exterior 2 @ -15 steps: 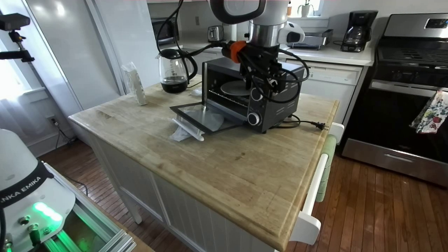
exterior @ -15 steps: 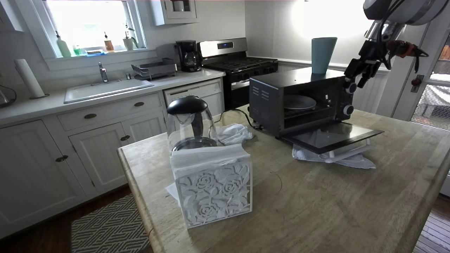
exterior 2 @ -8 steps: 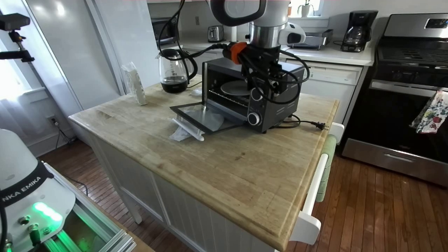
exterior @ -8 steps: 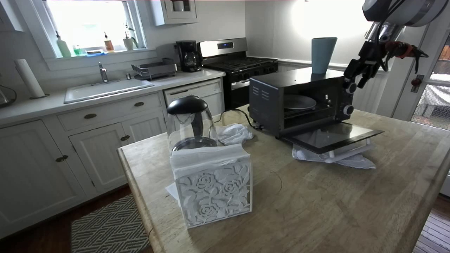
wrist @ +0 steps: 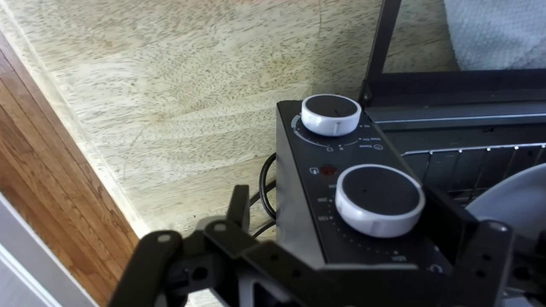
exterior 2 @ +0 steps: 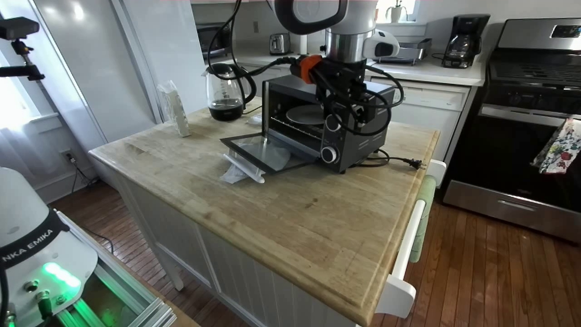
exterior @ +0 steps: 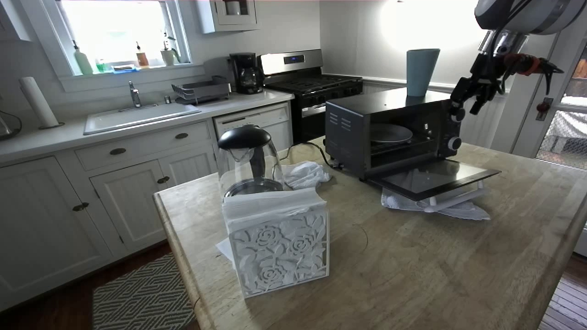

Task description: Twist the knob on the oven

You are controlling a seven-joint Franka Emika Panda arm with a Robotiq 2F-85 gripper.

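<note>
Holds the gripper (exterior: 464, 110) pitched downward at upper right in an exterior view, with jaws wide and nothing pinched. Points it at the control strip (exterior: 448, 129) on the right end of the oven (exterior: 351, 142), set right of centre on the wooden table (exterior: 394, 270). Places one finger (wrist: 454, 221) just beside the nearer knob (wrist: 381, 192), low and right of centre in the wrist view; cannot tell whether touching. Puts the opposite finger (wrist: 239, 209) further off, left of the oven's side edge, seen against the table. Likely spread this way to straddle the knob before a squeeze and a wrist roll, with the twist judged not yet begun. Probably calls for evening out the lopsided gaps first.

Seems to gain depth for the inner finger from the oven's open mouth, with the door (exterior: 431, 178) folded down above a white cloth (exterior: 465, 212). Finds most room at left of the wrist view, past the side edge and a black cord (wrist: 266, 187). Meets tighter limits at top, from the farther knob (wrist: 330, 113), and at right, from the rack (wrist: 473, 149) and plate (wrist: 516, 196). Risks rocking the blue cup (exterior: 422, 73) on the oven's top with any hard shove.
</note>
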